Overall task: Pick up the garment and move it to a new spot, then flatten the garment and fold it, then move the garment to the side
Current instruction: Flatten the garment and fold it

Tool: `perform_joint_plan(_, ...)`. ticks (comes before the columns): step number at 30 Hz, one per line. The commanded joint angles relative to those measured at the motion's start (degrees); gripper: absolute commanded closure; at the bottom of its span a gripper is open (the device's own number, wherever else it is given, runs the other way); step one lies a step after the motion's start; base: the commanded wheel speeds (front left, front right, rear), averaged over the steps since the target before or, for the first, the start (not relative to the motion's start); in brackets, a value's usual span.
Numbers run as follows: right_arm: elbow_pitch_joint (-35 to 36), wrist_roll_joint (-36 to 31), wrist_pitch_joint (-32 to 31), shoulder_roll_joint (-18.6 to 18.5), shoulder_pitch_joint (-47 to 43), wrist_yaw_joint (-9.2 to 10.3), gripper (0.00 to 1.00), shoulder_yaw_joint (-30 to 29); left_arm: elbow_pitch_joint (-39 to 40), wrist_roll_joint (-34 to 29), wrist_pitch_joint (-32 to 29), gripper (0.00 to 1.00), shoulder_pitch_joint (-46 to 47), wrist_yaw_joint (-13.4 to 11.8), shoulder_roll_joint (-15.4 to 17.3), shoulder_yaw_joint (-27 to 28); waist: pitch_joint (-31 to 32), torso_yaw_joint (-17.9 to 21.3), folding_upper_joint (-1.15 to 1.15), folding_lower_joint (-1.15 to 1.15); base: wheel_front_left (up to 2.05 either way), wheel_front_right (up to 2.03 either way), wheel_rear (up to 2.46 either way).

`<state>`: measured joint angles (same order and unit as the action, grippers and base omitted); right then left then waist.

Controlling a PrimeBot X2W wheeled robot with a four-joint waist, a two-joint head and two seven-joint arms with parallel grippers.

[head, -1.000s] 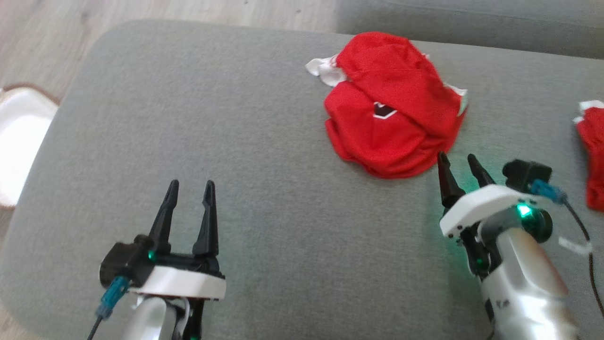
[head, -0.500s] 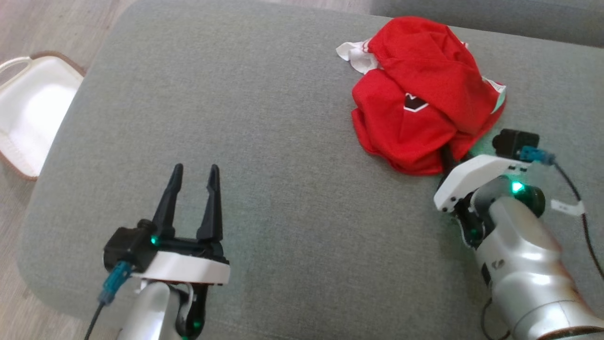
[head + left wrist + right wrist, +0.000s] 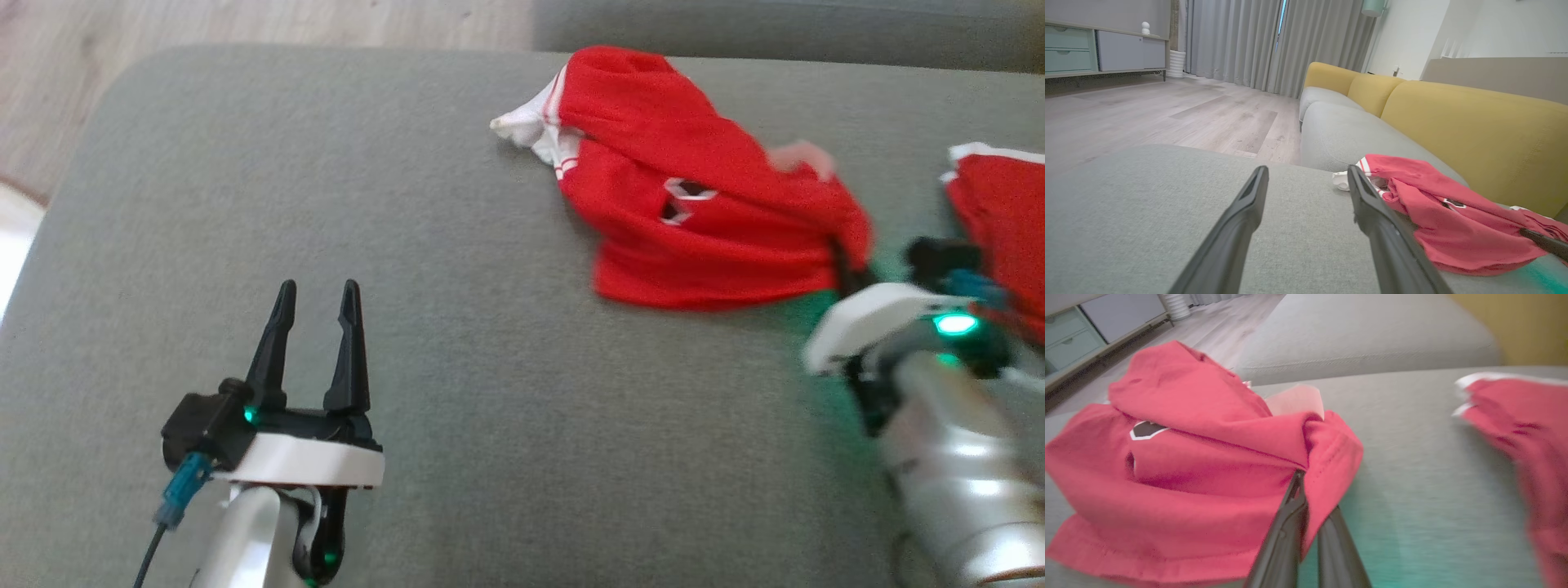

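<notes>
a wide grey sofa cushion [image 3: 457,269] is seen under both arms, and yellow backrests [image 3: 1474,130] are shown behind it in the left wrist view. the red garment [image 3: 694,237] is laid crumpled on the far right part of the cushion, with its white-trimmed end turned left. a second red piece [image 3: 1000,204] is seen at the right edge, apart from the first. the right gripper [image 3: 1306,498] is clamped on a fold at the garment's near right corner, and cloth is pinched between its dark fingers. the left gripper [image 3: 318,287] is held over bare cushion, well apart from the garment, with its fingers parted. a small black badge [image 3: 686,200] edged in white is shown on the garment.
</notes>
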<state>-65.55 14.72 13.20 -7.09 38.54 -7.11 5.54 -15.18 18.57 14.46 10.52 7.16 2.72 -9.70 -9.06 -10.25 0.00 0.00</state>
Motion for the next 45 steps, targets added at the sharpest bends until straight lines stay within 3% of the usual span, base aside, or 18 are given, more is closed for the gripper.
perform_joint_plan(1,1.7,-1.8,1.0,-2.5,1.9,-0.37,1.0,-0.1,2.1,-0.3,0.5,0.0,1.2,0.3,0.2,1.7,1.6,1.8,0.0,0.0,0.0,0.0,0.0)
perform_joint_plan(7,3.3,-5.4,-0.7,-7.3,2.0,-0.37,1.0,-4.4,2.2,0.2,0.5,0.0,0.5,0.3,0.2,1.5,3.0,2.8,0.0,0.0,0.0,0.0,0.0)
perform_joint_plan(8,3.7,-6.3,-0.7,-7.6,2.0,-0.37,0.46,-5.0,2.3,0.3,0.5,0.0,0.4,0.3,0.2,1.5,3.1,2.9,0.0,0.0,0.0,0.0,0.0)
perform_joint_plan(9,4.2,-7.0,-0.6,-7.4,1.9,-0.37,0.0,-5.6,2.3,0.4,0.5,0.0,0.3,0.3,0.2,1.6,3.2,2.9,0.0,0.0,0.0,0.0,0.0)
perform_joint_plan(14,7.9,-10.5,0.3,-4.6,0.8,-0.37,0.0,-6.6,2.6,0.3,0.5,0.0,0.0,0.3,0.2,1.9,3.5,3.3,0.0,0.0,0.0,0.0,0.0)
perform_joint_plan(19,18.0,-13.4,1.6,0.9,-4.5,-0.37,0.0,-7.1,3.0,-0.4,0.5,0.0,-0.3,0.3,0.2,2.5,4.0,4.5,0.0,0.0,0.0,0.0,0.0)
perform_joint_plan(23,29.4,-12.0,1.8,3.6,-12.8,-0.37,0.0,-4.9,3.4,-0.6,0.5,0.0,-0.8,0.3,0.2,2.6,4.7,5.6,0.0,0.0,0.0,0.0,0.0)
perform_joint_plan(29,41.6,-6.5,1.8,4.2,-25.3,-0.37,0.0,0.1,3.7,-0.6,0.5,0.0,-1.1,0.3,0.2,2.2,5.0,6.0,0.0,0.0,0.0,0.0,0.0)
perform_joint_plan(37,43.8,-7.5,1.0,4.2,-26.3,-0.37,0.0,4.7,3.6,-0.3,0.5,0.0,-0.4,0.3,0.2,1.0,4.0,4.2,0.0,0.0,0.0,0.0,0.0)
perform_joint_plan(45,37.8,-13.9,-5.2,4.2,-20.2,-0.37,0.0,9.9,3.1,0.7,0.5,0.0,1.0,0.3,0.2,-0.3,1.2,0.5,0.0,0.0,0.0,0.0,0.0)
